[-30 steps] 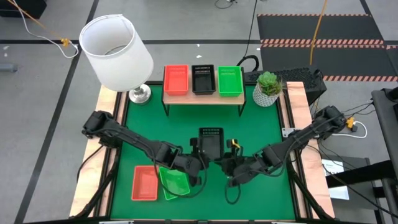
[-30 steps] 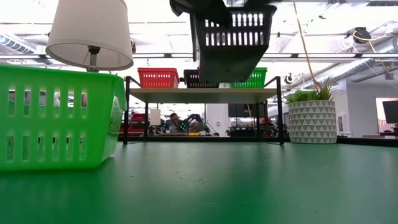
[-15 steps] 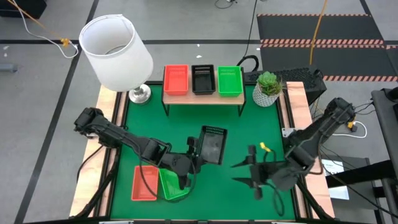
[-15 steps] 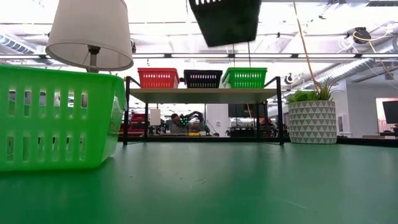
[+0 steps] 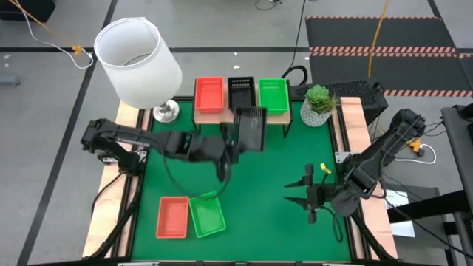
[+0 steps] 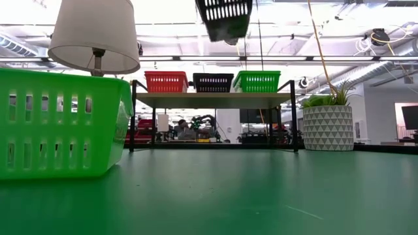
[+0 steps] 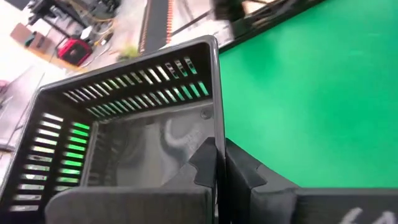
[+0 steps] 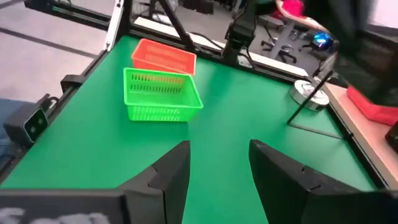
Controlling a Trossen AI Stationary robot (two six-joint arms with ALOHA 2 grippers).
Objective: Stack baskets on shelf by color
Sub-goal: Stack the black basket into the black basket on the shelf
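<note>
Black basket (image 5: 250,130), slotted walls, pinched on its rim by left gripper (image 7: 217,163), held high just in front of the shelf (image 5: 240,114); a second ago it hung mid-table between both grippers. Right gripper (image 5: 304,193) spread, empty, now near table's right edge. Shelf carries three baskets: orange-red, black, green. Front-left corner: one orange-red basket (image 5: 172,217), one green basket (image 5: 207,215).

A robotics lab or workshop with an open industrial ceiling. A green-topped work table (image 5: 259,177) with light wooden side rails stands on a grey concrete floor (image 5: 66,96) marked with dark lines and a striped hazard mat (image 5: 384,50). Cables trail across the floor. Beyond the table, the low view shows ceiling strip lights (image 6: 170,59), exposed ducts (image 6: 385,68), and benches crowded with equipment (image 6: 196,129).
</note>
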